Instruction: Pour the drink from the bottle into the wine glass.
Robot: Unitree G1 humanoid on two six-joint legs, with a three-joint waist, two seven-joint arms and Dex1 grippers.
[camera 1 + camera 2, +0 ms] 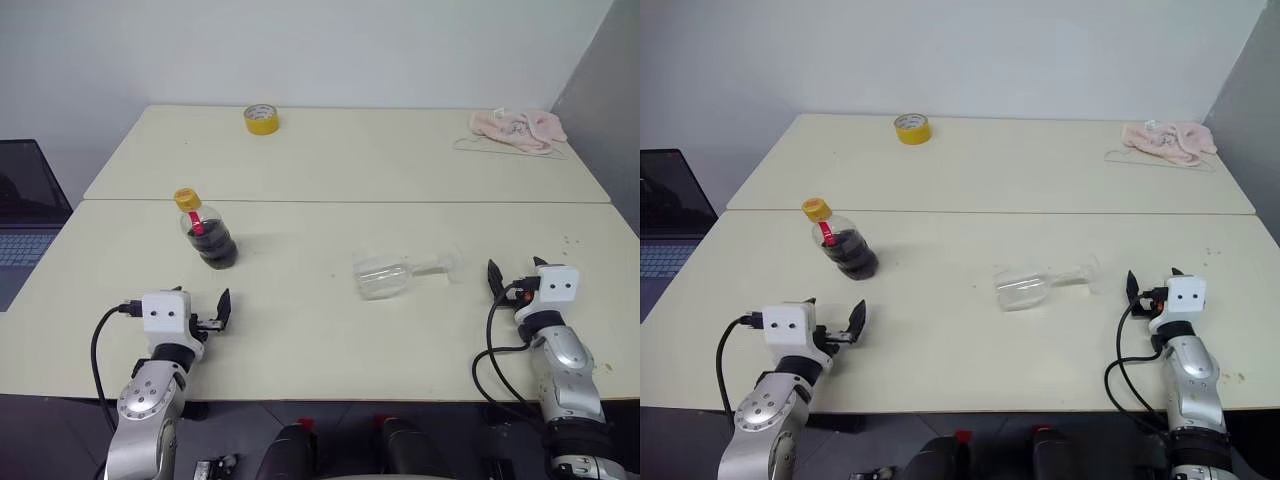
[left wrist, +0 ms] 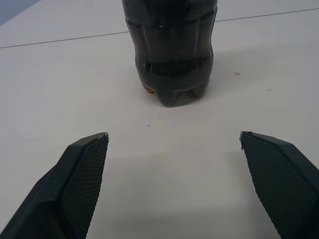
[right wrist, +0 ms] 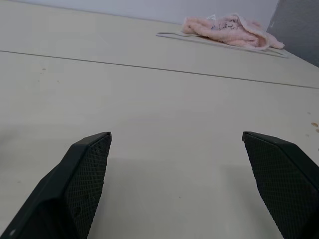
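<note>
A wide cream-coloured bench (image 1: 330, 330), made of two tabletops pushed together along a seam, takes up most of the scene in front of a pale wall. At its left edge sits part of an open dark laptop (image 1: 25, 215). In the far right corner lies a crumpled pink cloth (image 1: 518, 128) over a thin wire hanger. Near the front left, the left gripper (image 1: 205, 308) hovers low over the bench with its two black fingers spread wide apart and nothing between them. Near the front right, the right gripper (image 1: 515, 275) is held the same way, fingers wide apart and empty. Just beyond the left gripper stands the small squat clear plastic bottle (image 1: 207, 236), upright, with a red neck label and a yellow screw cap still on, filled with the dark, nearly black drink (image 2: 172, 64). Between the two grippers, nearer the middle, the clear stemmed wine glass (image 1: 390, 275) lies on its side, bowl toward the bottle and foot toward the right gripper. A small yellow tape roll (image 1: 261, 119) rests at the far edge.
</note>
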